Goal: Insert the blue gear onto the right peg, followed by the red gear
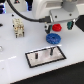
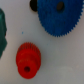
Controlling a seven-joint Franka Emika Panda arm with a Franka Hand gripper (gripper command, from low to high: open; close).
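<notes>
The blue gear (image 1: pixel 53 37) lies flat on the white table, just behind the grey baseplate (image 1: pixel 45 59). The smaller red gear (image 1: pixel 58 28) lies beside it, farther back. In the wrist view the blue gear (image 2: pixel 60 17) and the red gear (image 2: pixel 27 60) are apart, both untouched. My gripper (image 1: pixel 57 24) hovers above the red gear, its dark fingers spread on either side and holding nothing. The right peg (image 1: pixel 51 50) stands upright on the baseplate, bare. The fingertips are out of the wrist view.
A second thin peg (image 1: pixel 37 56) stands on the baseplate toward the exterior view's left. A white and tan block (image 1: pixel 18 27) stands at the back left. A dark green shape (image 2: pixel 2 32) shows at the wrist view's edge.
</notes>
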